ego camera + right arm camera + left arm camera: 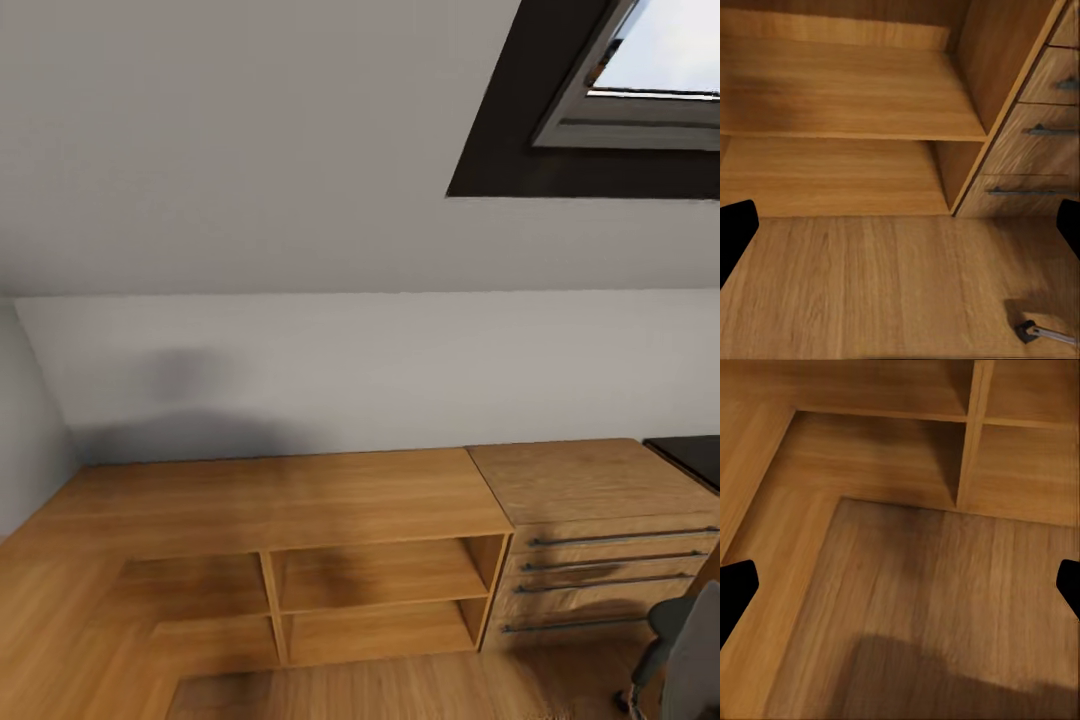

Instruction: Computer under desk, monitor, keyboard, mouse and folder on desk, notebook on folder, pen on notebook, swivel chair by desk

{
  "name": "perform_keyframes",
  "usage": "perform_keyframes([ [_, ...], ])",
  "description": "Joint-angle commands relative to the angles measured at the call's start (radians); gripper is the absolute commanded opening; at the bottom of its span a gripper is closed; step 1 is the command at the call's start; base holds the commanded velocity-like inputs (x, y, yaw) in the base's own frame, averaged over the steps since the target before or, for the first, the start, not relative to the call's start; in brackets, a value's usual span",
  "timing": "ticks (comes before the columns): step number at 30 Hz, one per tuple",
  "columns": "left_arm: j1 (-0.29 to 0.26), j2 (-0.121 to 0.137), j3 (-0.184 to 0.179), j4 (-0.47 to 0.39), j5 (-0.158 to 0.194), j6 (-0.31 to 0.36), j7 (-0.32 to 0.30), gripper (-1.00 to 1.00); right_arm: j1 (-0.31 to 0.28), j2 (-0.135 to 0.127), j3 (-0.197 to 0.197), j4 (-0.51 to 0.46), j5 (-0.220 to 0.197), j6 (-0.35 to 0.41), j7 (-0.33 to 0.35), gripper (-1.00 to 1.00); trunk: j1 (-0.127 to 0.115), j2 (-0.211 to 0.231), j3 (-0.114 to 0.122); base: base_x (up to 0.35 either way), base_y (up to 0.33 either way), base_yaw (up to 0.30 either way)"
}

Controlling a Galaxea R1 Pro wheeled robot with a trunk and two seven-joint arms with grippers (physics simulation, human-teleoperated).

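- Left gripper [900, 585] and right gripper [900, 232] hang wide apart, empty, above the floor [930, 607].
- Swivel chair [690, 650] sits close beside; turning carelessly could knock its castor [1026, 330].
- Low cabinet [300, 500] ahead risks a bump.

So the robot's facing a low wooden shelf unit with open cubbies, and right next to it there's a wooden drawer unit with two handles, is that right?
Not quite. The low wooden shelf unit with open cubbies is right, and the wooden drawer unit does stand beside it, but the head view shows four bar handles on its front, one per drawer, not two.
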Motion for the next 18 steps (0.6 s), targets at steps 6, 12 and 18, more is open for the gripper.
perform_keyframes([
  [6,0.0,0.0,-0.009,0.0,0.003,-0.002,0.008,1.0,0.0,0.001,0.008,0.0,0.002,0.001,-0.009,1.0,0.0,-0.001,0.0,0.0,0.0,-0.3],
  [12,0.0,-0.001,-0.009,0.0,0.002,-0.003,0.008,1.0,-0.001,0.0,0.008,0.0,0.003,0.001,-0.009,1.0,0.0,-0.001,0.0,0.04,0.032,-0.3],
  [18,0.0,-0.001,-0.009,0.0,0.003,-0.002,0.008,1.0,-0.001,0.0,0.008,0.0,0.004,0.001,-0.008,1.0,0.0,-0.001,0.0,0.264,0.162,-0.3],
])
